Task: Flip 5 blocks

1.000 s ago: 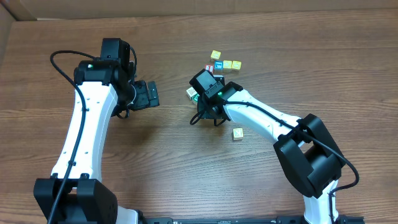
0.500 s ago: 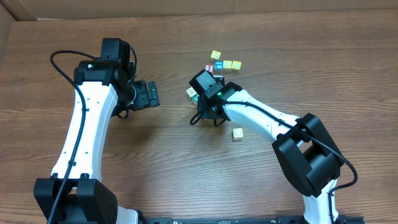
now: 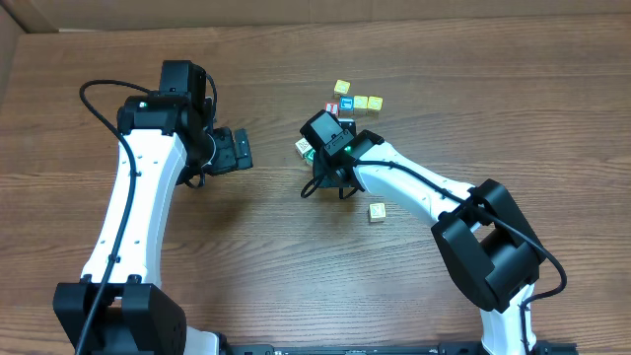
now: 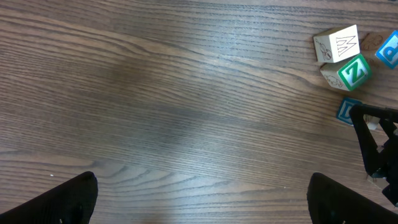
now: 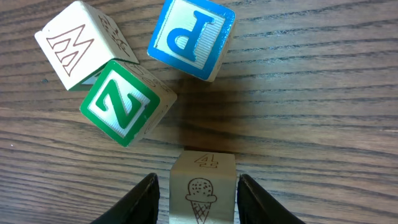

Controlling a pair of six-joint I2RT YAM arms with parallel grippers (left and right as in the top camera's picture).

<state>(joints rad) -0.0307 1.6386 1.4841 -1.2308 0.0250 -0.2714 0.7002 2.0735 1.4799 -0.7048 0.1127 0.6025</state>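
Note:
In the right wrist view a whitish block (image 5: 203, 186) with an ice-cream drawing and a "4" stands on the wood. My right gripper (image 5: 198, 190) straddles it, open, with a thin gap showing on the left side. Just beyond it lie the green "Z" block (image 5: 124, 104), the blue "P" block (image 5: 191, 38) and a whitish block with a zigzag mark (image 5: 78, 45). From overhead my right gripper (image 3: 328, 168) hides most of this cluster. A cream block (image 3: 377, 211) lies apart, nearer the front. My left gripper (image 4: 208, 202) hovers wide open over bare wood, left of the blocks.
Yellow cubes (image 3: 368, 102), a blue-letter cube (image 3: 346, 104) and a red-letter cube (image 3: 332, 108) sit just behind the right gripper. The left arm (image 3: 148, 168) stretches along the table's left side.

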